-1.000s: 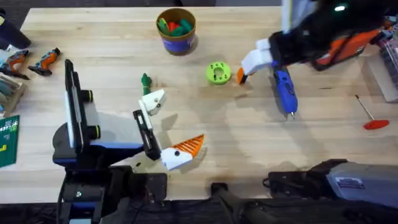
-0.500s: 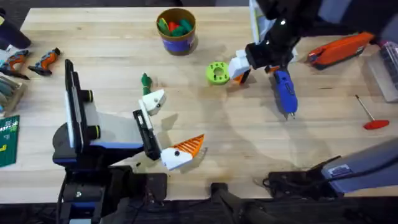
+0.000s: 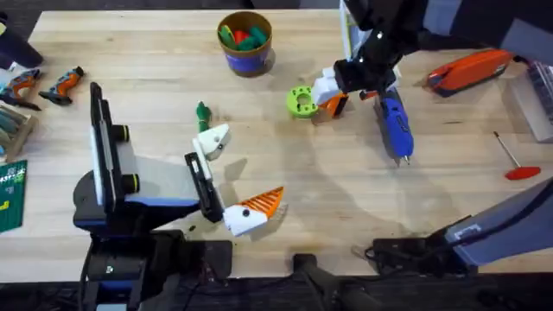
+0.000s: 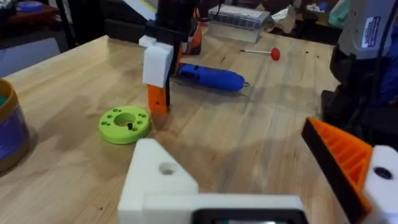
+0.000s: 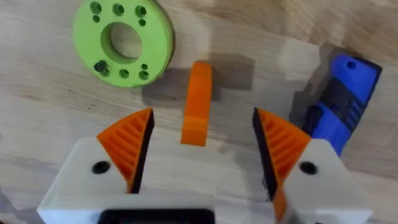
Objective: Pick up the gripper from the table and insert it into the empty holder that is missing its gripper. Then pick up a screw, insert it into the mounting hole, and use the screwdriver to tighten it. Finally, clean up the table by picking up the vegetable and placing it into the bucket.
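On the far right part of the wooden table (image 3: 346,181), the right gripper (image 5: 202,149) hangs low with its two orange ribbed pads (image 5: 127,146) spread wide, and the small orange gripper (image 5: 197,102) lies on the wood in the gap between them, touched by neither pad. In the overhead view the same right gripper (image 3: 333,93) sits just beside the round green disc (image 3: 301,101), with the orange gripper (image 3: 332,105) under it. The blue screwdriver (image 3: 397,128) lies on the table just to the right of that spot, its thin bit pointing toward the near edge. The left gripper (image 3: 229,177) rests near the middle of the table, released and holding nothing; one of its mounts carries an orange tip (image 3: 266,204), while the holder (image 3: 212,138) is bare white with an empty screw hole. The green vegetable (image 3: 202,111) lies just beyond the holder. The bucket (image 3: 245,43) stands at the far edge with red, green and orange toys inside. A thin red-handled tool (image 3: 514,161) lies at the right.
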Tool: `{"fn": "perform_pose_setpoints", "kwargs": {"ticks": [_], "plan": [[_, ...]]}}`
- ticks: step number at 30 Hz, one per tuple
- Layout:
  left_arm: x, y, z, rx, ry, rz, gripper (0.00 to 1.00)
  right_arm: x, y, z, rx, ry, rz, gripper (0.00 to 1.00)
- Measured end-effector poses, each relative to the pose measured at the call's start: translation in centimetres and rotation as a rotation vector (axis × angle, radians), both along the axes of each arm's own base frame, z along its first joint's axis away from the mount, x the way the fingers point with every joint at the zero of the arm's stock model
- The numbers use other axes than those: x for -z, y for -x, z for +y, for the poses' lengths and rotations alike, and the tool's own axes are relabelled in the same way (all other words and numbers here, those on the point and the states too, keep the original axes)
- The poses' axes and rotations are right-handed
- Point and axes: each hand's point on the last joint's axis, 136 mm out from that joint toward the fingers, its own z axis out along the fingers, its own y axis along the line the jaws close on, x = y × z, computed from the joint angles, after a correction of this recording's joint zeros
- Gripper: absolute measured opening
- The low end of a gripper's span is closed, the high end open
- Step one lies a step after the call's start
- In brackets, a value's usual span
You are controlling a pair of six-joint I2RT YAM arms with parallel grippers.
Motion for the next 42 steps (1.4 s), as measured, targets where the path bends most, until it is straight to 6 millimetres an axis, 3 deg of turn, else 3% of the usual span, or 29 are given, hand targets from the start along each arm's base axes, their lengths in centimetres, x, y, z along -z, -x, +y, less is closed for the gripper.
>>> {"fn": "perform_pose_setpoints", "kwargs": {"ticks": [7,14,16,25,29,33,37,42], "plan": [[0.0,0.0,0.0,0.000,0.000,0.000,0.985,0.0,-0.1,-0.1,0.012,-0.003,-0.003,0.660],[0.0,0.0,0.0,0.000,0.000,0.000,0.985,-0.1,-0.6,0.0,0.022,-0.007,-0.023,0.116],[0.0,0.0,0.0,0.000,0.000,0.000,0.985,-0.1,-0.7,0.0,0.025,-0.006,-0.026,0.021],[0.0,0.0,0.0,0.000,0.000,0.000,0.985,-0.3,-0.4,-0.2,0.025,0.000,-0.012,0.014],[0.0,0.0,0.0,0.000,0.000,0.000,0.985,-1.9,-0.3,-0.2,0.025,0.003,-0.003,0.014],[0.0,0.0,0.0,0.000,0.000,0.000,0.986,-5.7,-1.2,0.1,0.025,-0.021,-0.062,0.014],[0.0,0.0,0.0,0.000,0.000,0.000,0.986,-11.4,-1.8,0.6,0.022,-0.076,-0.177,0.014],[0.0,0.0,0.0,0.000,0.000,0.000,0.986,-17.3,-1.2,1.5,0.001,-0.192,-0.306,0.014]]}}
